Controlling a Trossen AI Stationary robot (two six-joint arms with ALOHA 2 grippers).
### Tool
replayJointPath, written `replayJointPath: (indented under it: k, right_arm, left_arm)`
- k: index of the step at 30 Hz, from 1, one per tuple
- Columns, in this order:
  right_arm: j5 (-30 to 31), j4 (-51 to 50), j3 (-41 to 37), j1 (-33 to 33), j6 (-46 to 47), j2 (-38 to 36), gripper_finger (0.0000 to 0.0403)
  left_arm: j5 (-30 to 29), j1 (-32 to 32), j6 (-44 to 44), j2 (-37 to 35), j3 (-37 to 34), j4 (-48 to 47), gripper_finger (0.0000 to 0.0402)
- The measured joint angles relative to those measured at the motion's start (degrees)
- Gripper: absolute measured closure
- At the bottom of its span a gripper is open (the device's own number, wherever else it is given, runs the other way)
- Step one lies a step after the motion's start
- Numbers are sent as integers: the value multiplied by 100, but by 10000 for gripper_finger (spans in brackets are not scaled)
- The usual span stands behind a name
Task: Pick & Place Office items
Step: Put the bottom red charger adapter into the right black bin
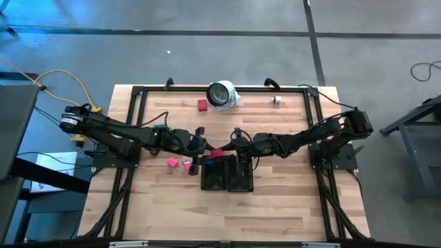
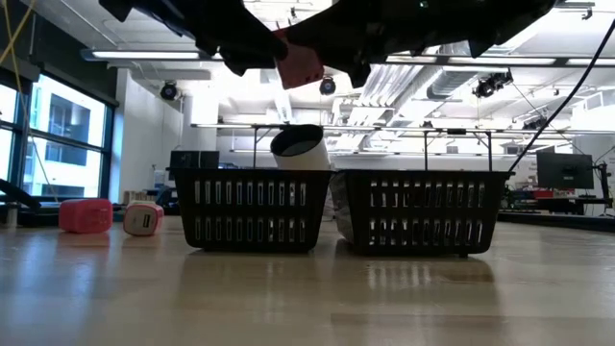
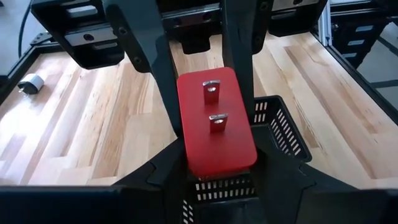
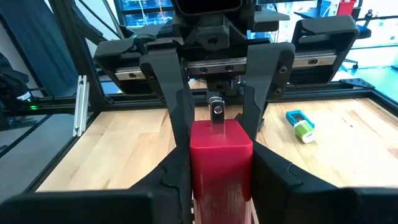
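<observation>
Red plug (image 3: 216, 124) (lower end) visible between hands.

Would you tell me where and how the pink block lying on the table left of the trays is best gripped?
I'd grip the pink block across its two opposite flat sides, coming straight down from above: it lies flat and low on the table, with its top clear and a gap to the neighbouring piece.

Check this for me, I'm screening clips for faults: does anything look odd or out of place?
Only one thing: the red plug hangs above the black trays between both arms. The right gripper is clamped on it, and the left gripper is up against its other end. It looks like a handover, not a fault.
</observation>
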Motion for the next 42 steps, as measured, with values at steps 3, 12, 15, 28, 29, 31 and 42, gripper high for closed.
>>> replayJointPath:
  k: [3, 12, 15, 28, 29, 31, 42]
  right_arm:
    - [43, 1, 0, 17, -102, -2, 297]
    - [767, -446, 12, 282, -555, -431, 297]
    - [982, -986, -7, 358, -564, -670, 297]
    - [1691, 855, -2054, 692, 126, -1638, 297]
    - [1677, 1147, -2202, 693, 203, -1635, 297]
    - [1679, 1456, -2502, 693, 423, -1628, 297]
    - [1743, 2699, -2715, 816, 773, -418, 297]
  left_arm:
    - [-84, -2, 118, -39, 0, -96, 242]
    - [-273, -11, 242, -763, 0, -631, 241]
    - [-273, -11, 209, -1076, 0, -989, 240]
    - [-267, -13, -80, -2064, -987, -443, 240]
    - [-256, -13, -83, -2122, -1092, -289, 240]
    - [-234, -13, -99, -2215, -1311, 100, 240]
    - [-138, -15, -218, -2179, -1705, 798, 240]
